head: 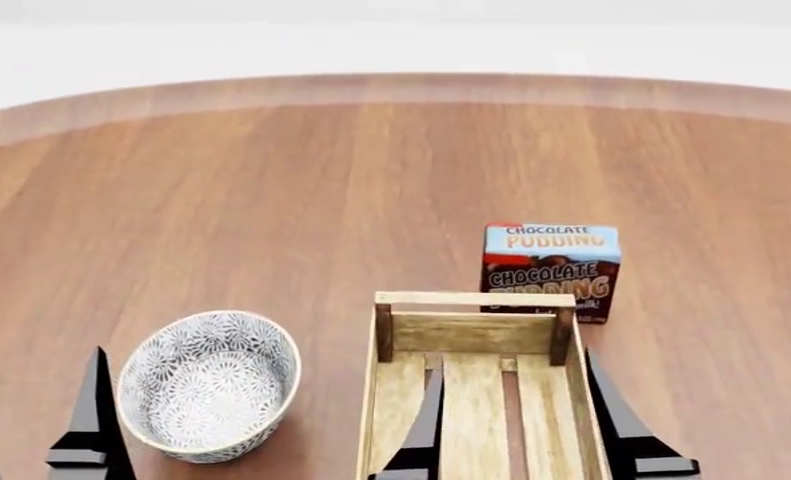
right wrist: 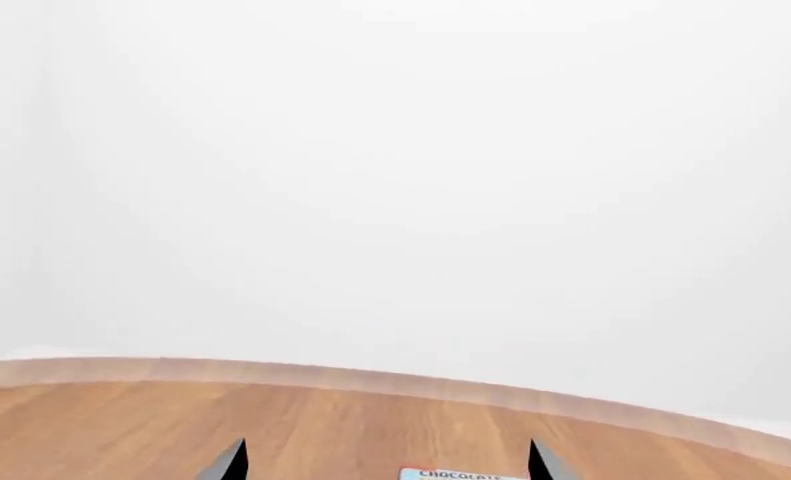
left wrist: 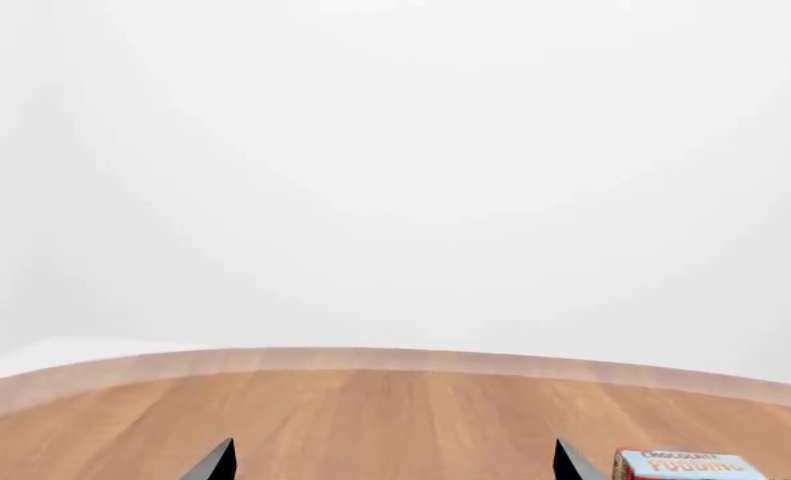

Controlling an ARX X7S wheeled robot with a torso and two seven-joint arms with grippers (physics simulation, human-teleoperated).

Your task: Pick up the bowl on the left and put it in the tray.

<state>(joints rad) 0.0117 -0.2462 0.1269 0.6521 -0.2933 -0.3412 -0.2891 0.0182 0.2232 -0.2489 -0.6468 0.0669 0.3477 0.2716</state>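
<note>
The bowl (head: pixel 208 385), white with a grey-blue floral pattern, sits upright on the table at the near left in the head view. To its right lies the tray (head: pixel 384 400), a light-wood slatted crate. My left gripper (left wrist: pixel 395 462) is open with only bare wood between its tips. One of its dark fingers (head: pixel 95 410) stands just left of the bowl, apart from it. My right gripper (head: pixel 515 365) is open above the tray, one finger on each side, holding nothing. The bowl and tray are out of both wrist views.
A chocolate pudding box (head: pixel 550 270) stands just beyond the tray's far end; it also shows in the wrist views (left wrist: pixel 689 466) (right wrist: pixel 455 474). The round wooden table (head: pixel 368 180) stretches ahead to a curved far edge (head: pixel 395 85), with white background beyond.
</note>
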